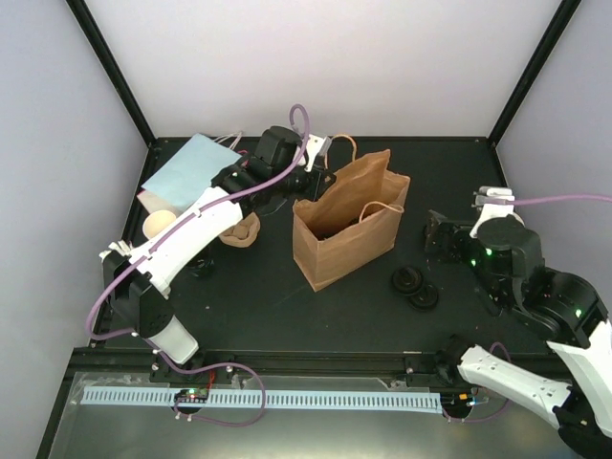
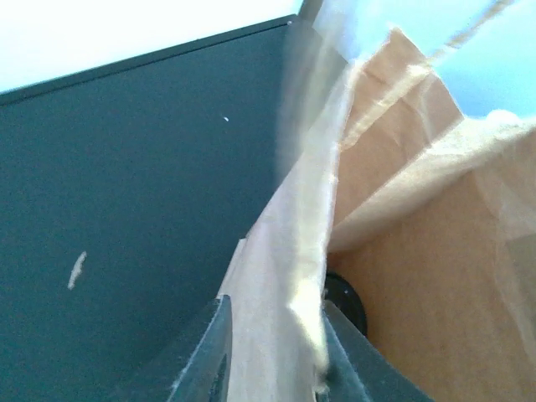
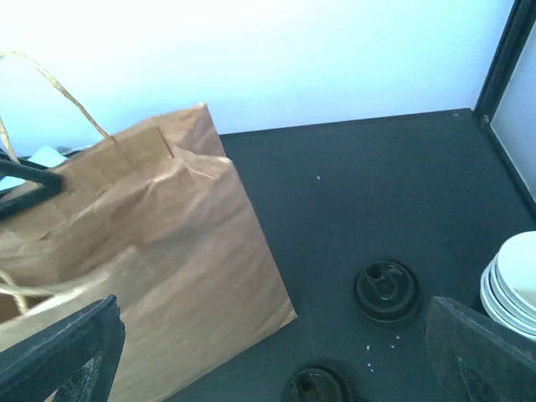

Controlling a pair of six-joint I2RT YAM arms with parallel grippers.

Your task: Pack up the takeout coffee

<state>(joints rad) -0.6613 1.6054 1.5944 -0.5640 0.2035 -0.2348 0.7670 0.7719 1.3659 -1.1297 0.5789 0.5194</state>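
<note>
Showing left gripper (image 2: 275,360) straddling a wall of the brown bag (image 1: 349,225) — jaws pinching or slack, cannot tell; right gripper (image 1: 437,234) is gaping wide, empty. Stacked cups (image 3: 512,283) and two black lids (image 3: 386,291) are waiting on the desk (image 1: 287,296) near the bag. Cups: probably light, crushable — grip gently below the rim; lids slick, thin.

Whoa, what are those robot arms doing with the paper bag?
They're packing coffee to go. The left gripper has the rim of the brown paper bag between its fingers at the far corner, though how tightly isn't clear. The right gripper hovers open beside the bag, holding nothing. Two round black plastic lids lie on the table near it. Something dark and round sits inside the bag.
</note>
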